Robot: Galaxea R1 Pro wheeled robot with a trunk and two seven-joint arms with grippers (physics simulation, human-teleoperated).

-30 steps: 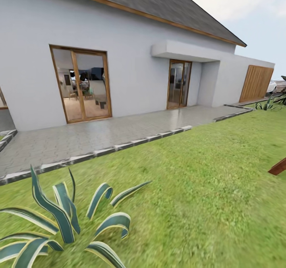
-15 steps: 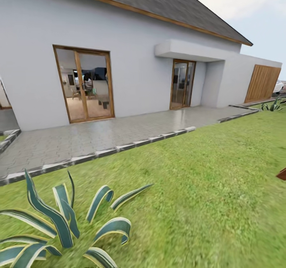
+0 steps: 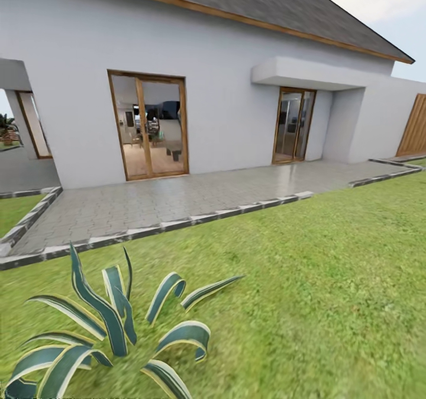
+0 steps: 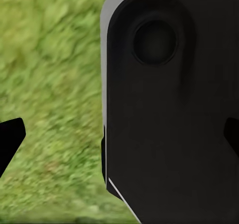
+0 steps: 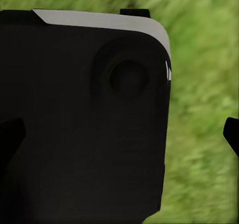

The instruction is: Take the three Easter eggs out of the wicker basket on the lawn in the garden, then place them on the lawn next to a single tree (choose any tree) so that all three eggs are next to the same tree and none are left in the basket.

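Lawn (image 3: pixel 331 281): wide, flat expanse of green grass, mottled with paler yellowish patches. It fills the foreground of the head view and runs up to a grey stone kerb along its far edge. Seen close and blurred in both wrist views (image 4: pixel 55 84) (image 5: pixel 204 109), same green texture.

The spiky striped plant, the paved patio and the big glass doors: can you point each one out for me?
Striped plant (image 3: pixel 112 319), head view: on a central upright leaf.
Paved patio (image 3: pixel 177 198), head view: on bare grey paving before the doors.
Glass doors (image 3: pixel 149 126), head view: on the wooden centre frame between the panes.
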